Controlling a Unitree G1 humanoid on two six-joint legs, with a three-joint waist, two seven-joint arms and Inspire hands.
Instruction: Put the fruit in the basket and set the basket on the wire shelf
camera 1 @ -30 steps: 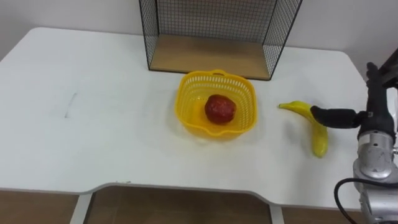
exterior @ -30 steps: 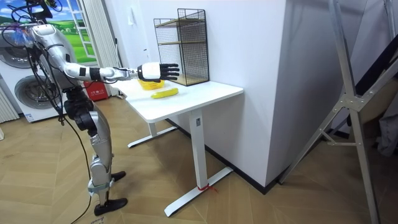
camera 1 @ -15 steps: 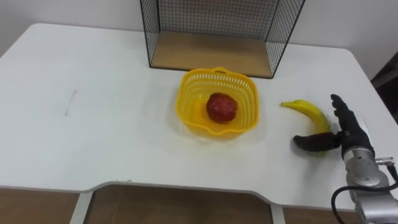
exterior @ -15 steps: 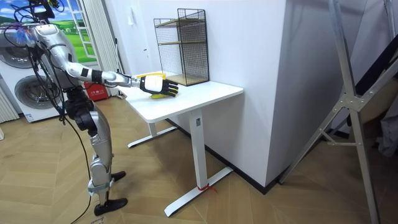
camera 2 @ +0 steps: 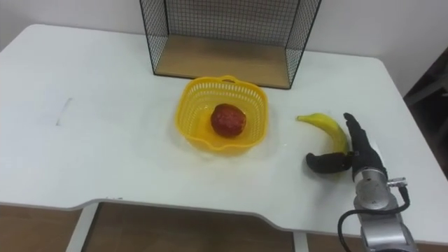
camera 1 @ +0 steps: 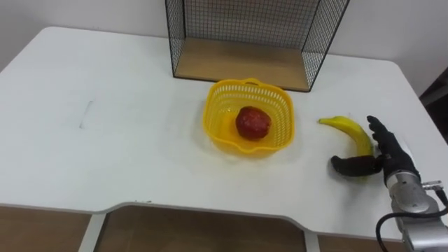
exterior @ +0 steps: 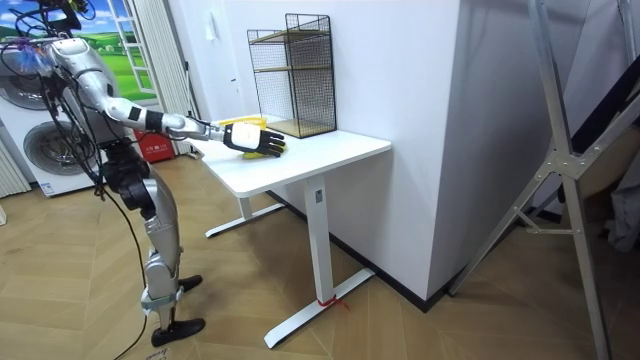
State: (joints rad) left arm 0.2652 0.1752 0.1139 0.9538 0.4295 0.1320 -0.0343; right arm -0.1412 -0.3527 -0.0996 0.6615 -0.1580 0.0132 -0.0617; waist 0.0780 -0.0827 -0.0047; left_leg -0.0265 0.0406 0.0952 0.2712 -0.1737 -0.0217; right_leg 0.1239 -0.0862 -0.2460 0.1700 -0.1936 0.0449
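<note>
A yellow plastic basket (camera 1: 217, 105) stands mid-table with a red fruit (camera 1: 253, 122) inside it. To its right a banana (camera 1: 348, 130) lies on the white table (camera 1: 126, 154). My right hand (camera 1: 389, 152) rests at the banana's near end, open. Its straight fingers lie along the banana's right side, and the thumb (camera 1: 352, 166) reaches across the near tip. Behind the basket rises the black wire shelf (camera 1: 318, 42), whose wooden bottom board (camera 1: 238, 63) is bare. The room view has me standing at the table's front side, right hand (exterior: 250, 138) stretched out over it.
The table's front edge runs close below my hand, and its right edge is just past the banana. A faint grey mark (camera 1: 85, 113) lies far left. The wire shelf (exterior: 295, 70) stands against the wall. A washing machine (exterior: 45, 150) stands behind me.
My right hand came down from above the table to the banana's near end, thumb reaching across the tip. In the last half second it barely moved. The camera shifted slightly.
</note>
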